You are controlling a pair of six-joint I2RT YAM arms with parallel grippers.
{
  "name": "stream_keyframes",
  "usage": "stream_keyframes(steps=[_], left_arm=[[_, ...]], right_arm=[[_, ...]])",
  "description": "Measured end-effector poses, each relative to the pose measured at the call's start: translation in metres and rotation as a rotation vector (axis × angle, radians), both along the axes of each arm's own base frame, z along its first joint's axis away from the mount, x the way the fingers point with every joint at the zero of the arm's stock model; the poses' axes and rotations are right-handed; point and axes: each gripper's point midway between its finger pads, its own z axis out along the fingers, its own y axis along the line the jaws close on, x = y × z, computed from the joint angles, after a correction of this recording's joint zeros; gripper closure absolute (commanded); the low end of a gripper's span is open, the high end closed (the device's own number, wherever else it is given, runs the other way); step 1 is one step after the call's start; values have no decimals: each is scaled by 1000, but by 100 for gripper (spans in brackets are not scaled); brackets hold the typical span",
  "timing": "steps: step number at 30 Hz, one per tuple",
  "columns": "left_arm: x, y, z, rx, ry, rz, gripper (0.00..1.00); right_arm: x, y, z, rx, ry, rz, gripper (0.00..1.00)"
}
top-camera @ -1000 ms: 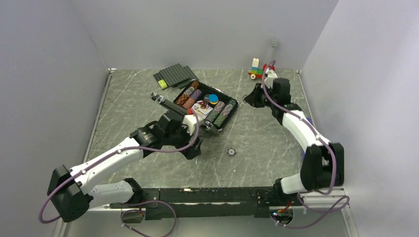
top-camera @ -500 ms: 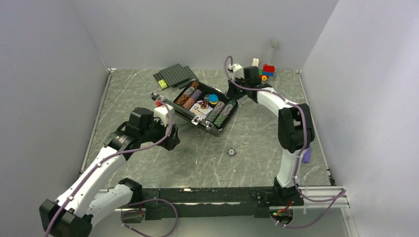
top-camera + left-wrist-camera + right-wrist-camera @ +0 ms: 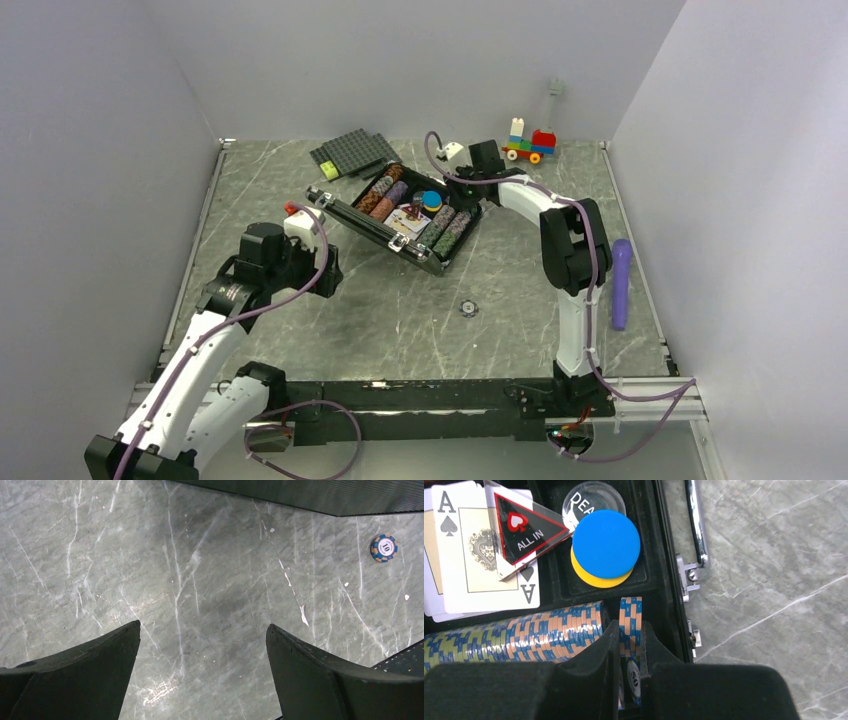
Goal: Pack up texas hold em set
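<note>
Texas hold em set lies just above the middle of the top view, in an open black rectangular briefcase with silver metal trim [image 3: 368, 224]. Its lid is raised along the lower-left side.

In the right wrist view the tray holds a long row of blue, tan and orange poker chips [image 3: 524, 630], a round blue disc [image 3: 606, 544] lying on a yellow one, and an ace of spades card [image 3: 479, 560].

The right gripper [image 3: 629, 630] is closed on a short stack of orange-and-blue chips [image 3: 630, 611] standing on edge at the row's right end. The left gripper [image 3: 202, 630] hangs spread wide over bare grey marble table [image 3: 210, 570], holding nothing. A lone blue-and-orange chip marked 10 [image 3: 383, 548] lies at the upper right of its view.

The chips look hard, smooth and dense. An edge-standing stack would likely fan apart unless it is squeezed across its flat end faces. The flat loose chip offers only its thin rim to pinch. Fully loaded, the rigid case is probably heavy. The lid is best pushed near its free edge, and the case lifted by its silver handle [image 3: 696, 525].
</note>
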Motion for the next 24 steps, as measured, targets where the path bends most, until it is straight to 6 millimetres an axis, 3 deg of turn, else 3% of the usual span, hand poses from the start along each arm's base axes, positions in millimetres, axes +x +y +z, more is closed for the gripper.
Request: stream_keyframes(steps=[8, 17, 24], left_arm=[[2, 2, -3, 11, 8, 12, 1], [2, 3, -3, 16, 7, 17, 1], [2, 4, -4, 18, 9, 19, 0]], right_arm=[[-6, -2, -11, -38, 38, 29, 98], [-7, -1, -11, -36, 39, 36, 65], [-3, -6, -10, -50, 25, 28, 57]])
